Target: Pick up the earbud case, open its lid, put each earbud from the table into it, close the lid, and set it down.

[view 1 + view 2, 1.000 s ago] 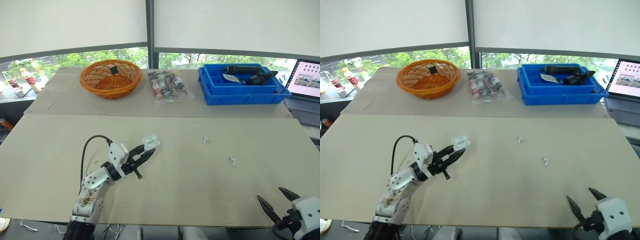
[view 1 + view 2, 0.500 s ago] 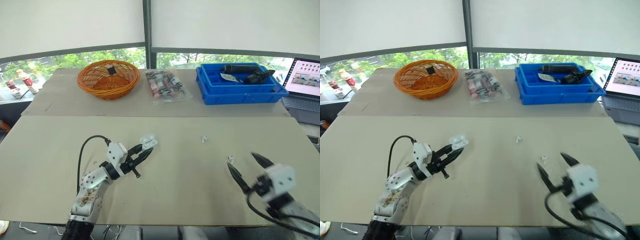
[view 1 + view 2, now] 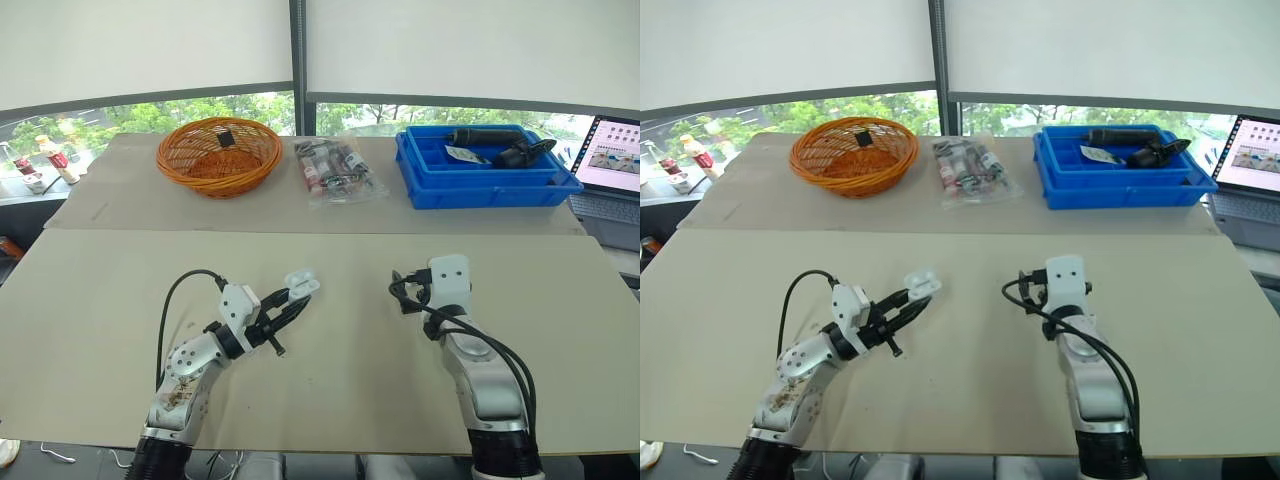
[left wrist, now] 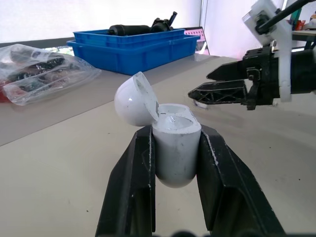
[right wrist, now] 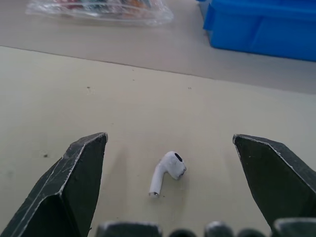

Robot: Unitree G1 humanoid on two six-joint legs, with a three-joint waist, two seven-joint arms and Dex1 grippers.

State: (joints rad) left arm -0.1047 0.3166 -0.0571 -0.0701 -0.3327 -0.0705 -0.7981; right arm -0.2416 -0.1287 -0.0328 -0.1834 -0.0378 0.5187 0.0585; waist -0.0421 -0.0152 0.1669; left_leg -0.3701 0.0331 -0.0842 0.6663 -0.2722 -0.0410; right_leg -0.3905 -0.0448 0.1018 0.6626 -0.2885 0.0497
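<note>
My left gripper (image 3: 293,297) is shut on the white earbud case (image 3: 300,285), holding it just above the table left of centre. In the left wrist view the case (image 4: 175,145) stands upright between the fingers with its lid (image 4: 133,101) hinged open. My right gripper (image 3: 400,290) has come down to the table at the middle, a short way right of the case. It is open, and in the right wrist view a white earbud (image 5: 168,174) lies on the table between its two fingers (image 5: 74,182).
Along the back of the table stand an orange basket (image 3: 220,155), a clear bag of small items (image 3: 335,172) and a blue bin (image 3: 485,175) holding a black tool. A laptop (image 3: 612,165) sits at the far right edge.
My right arm has swung from the front right edge up and left to the middle of the table, ending around an earbud. The left gripper has kept the open case in place.
</note>
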